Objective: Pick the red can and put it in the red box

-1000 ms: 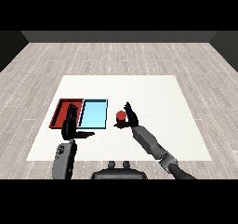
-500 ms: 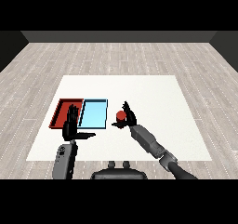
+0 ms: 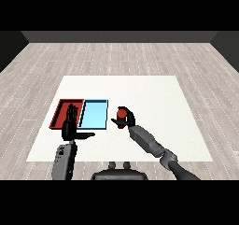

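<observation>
The red can (image 3: 122, 113) stands upright on the white table, just right of the light blue tray (image 3: 94, 114). My right hand (image 3: 129, 122) is curled round the can, with fingers showing on its right side and the thumb on its left. The red tray (image 3: 59, 112) lies at the left, side by side with the blue one. My left hand (image 3: 70, 127) hovers open over the near edge of the red tray, fingers straight and thumb pointing right. The can's middle is hidden by the right hand.
The white table (image 3: 154, 93) stretches wide to the right and behind the trays. Grey plank floor surrounds it. My right forearm (image 3: 150, 144) slants in from the lower right.
My right hand has gone from open beside the can to curled round it, and the can now sits slightly higher in view. The left hand has hardly moved.
</observation>
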Robot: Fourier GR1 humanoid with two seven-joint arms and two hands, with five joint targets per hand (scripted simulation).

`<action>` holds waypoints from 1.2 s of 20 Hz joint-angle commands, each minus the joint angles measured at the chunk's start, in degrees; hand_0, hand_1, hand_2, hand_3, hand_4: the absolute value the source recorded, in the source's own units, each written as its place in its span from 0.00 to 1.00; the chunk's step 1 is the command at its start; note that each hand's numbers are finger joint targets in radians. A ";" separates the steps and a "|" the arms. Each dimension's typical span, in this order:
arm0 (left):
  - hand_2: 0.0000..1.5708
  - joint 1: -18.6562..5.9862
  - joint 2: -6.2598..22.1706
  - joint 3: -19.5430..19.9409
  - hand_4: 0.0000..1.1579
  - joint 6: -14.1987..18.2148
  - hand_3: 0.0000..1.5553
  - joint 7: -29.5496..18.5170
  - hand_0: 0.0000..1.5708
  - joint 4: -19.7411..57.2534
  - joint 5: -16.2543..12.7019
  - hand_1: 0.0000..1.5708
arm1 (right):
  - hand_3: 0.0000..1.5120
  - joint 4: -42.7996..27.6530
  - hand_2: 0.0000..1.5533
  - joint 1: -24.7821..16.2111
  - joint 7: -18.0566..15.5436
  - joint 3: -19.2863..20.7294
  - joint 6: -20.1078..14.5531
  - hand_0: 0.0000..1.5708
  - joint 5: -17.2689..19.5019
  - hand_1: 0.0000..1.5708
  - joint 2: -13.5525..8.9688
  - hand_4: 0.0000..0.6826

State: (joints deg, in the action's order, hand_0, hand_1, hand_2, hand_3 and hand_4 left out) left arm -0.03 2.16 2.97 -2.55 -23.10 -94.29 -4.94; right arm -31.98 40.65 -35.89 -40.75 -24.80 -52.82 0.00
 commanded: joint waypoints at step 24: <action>0.00 -4.21 -2.07 -6.93 0.00 2.07 0.00 5.60 0.00 1.27 2.50 0.00 | 0.92 -25.17 0.93 -0.61 5.70 -0.37 -12.36 0.93 12.24 0.93 -8.45 0.97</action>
State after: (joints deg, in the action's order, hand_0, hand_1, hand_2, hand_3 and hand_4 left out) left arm -2.03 1.37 -1.45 -2.50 -21.59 -92.16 -3.11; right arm -48.08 41.78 -33.15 -41.61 -35.88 -42.51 -4.36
